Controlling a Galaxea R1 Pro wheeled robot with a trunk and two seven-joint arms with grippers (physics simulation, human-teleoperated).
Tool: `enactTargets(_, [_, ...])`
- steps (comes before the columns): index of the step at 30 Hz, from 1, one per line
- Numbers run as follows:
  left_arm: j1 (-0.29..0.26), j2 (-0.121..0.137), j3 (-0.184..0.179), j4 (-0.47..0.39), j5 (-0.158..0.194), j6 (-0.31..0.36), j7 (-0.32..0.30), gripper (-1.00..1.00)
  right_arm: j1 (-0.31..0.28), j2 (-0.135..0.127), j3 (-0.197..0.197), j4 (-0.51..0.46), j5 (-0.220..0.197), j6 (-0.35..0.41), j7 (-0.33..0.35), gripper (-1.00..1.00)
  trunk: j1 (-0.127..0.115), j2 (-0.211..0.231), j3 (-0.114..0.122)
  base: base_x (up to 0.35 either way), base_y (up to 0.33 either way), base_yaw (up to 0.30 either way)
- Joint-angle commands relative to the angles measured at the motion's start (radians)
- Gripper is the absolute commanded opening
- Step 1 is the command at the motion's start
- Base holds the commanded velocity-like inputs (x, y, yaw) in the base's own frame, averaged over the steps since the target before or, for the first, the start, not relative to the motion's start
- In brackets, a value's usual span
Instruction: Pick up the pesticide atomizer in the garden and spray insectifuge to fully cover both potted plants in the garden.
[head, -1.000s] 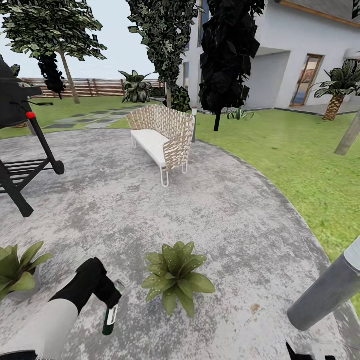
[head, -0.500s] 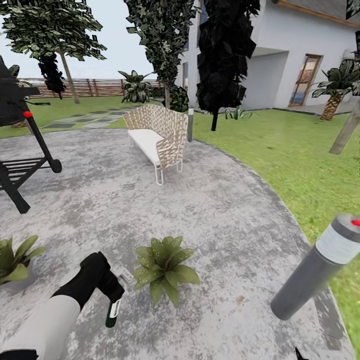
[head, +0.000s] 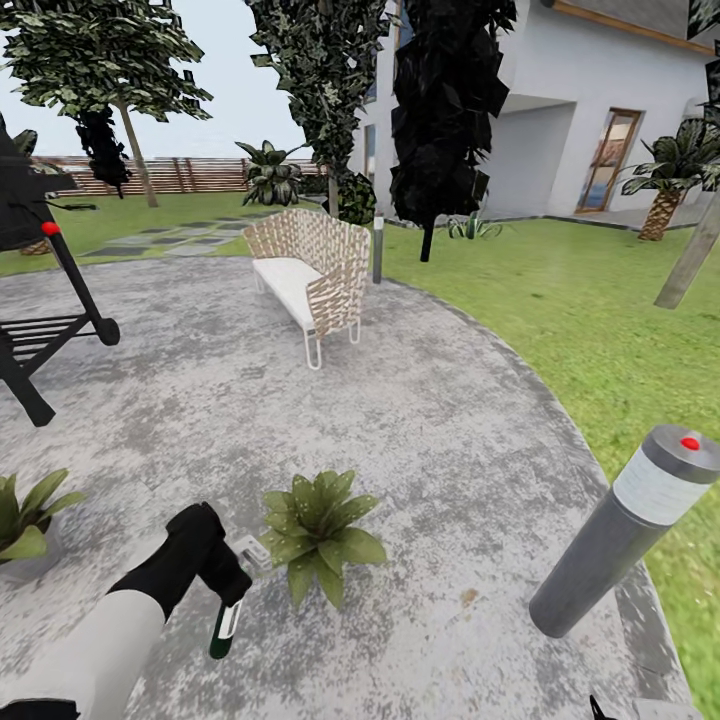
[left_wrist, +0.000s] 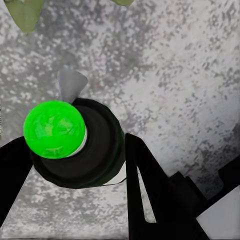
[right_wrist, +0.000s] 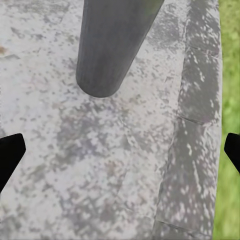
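Pesticide atomizer (head: 222, 628) seemingly upright, head upward

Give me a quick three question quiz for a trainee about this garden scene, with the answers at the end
1. True or false: the left gripper holds the pesticide atomizer.
2. Which stands nearer that gripper: A) the middle potted plant, B) the wicker bench?
3. Fill in: the grey bollard lamp stands at the patio's edge, beside the ____.

Key: 1 true; 2 A; 3 lawn.
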Motion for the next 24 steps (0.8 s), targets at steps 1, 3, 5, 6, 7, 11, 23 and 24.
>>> enactTargets(1, [0.003,0.004,-0.018,0.001,-0.004,0.007,-0.005,-1.00,-0.001,0.000,-0.008,0.001,0.008,-0.003,0.002,1.00,0.000,0.000,-0.001,0.004,-0.002,0.000])
enactTargets(3, [0.006,0.012,-0.030,0.007,-0.004,0.006,-0.002,-1.00,-0.001,0.000,-0.009,0.001,0.008,-0.003,0.002,1.00,0.000,0.000,-0.001,0.002,-0.001,0.000])
enactTargets(5, [0.024,0.022,-0.031,0.009,-0.004,0.005,-0.001,-1.00,-0.001,0.000,-0.009,0.001,0.008,-0.004,0.002,1.00,0.000,0.000,-0.001,0.000,0.000,0.000])
enactTargets(6, [0.034,0.026,-0.031,0.009,-0.003,0.005,0.000,-1.00,-0.001,0.000,-0.009,0.001,0.008,-0.004,0.002,1.00,0.000,0.000,-0.001,0.000,0.000,0.000])
enactTargets(7, [0.043,0.031,-0.030,0.008,-0.003,0.005,0.001,-1.00,-0.001,0.000,-0.009,0.001,0.008,-0.004,0.002,1.00,0.000,0.000,-0.001,0.000,0.000,0.000])
enactTargets(11, [0.061,0.037,-0.033,0.007,-0.003,0.005,0.019,-1.00,-0.001,0.000,-0.009,0.001,0.008,-0.003,0.002,1.00,0.000,0.000,-0.001,0.000,0.000,0.000])
enactTargets(23, [0.113,0.031,-0.033,0.010,-0.004,0.005,0.114,-1.00,-0.001,0.002,-0.009,0.001,0.008,-0.004,0.002,1.00,0.000,0.000,-0.001,0.000,0.000,-0.105])
enactTargets(24, [0.118,0.032,-0.032,0.010,-0.003,0.005,0.125,-1.00,-0.001,0.003,-0.008,0.001,0.008,-0.003,0.002,1.00,0.000,0.000,-0.001,0.000,0.000,-0.012])
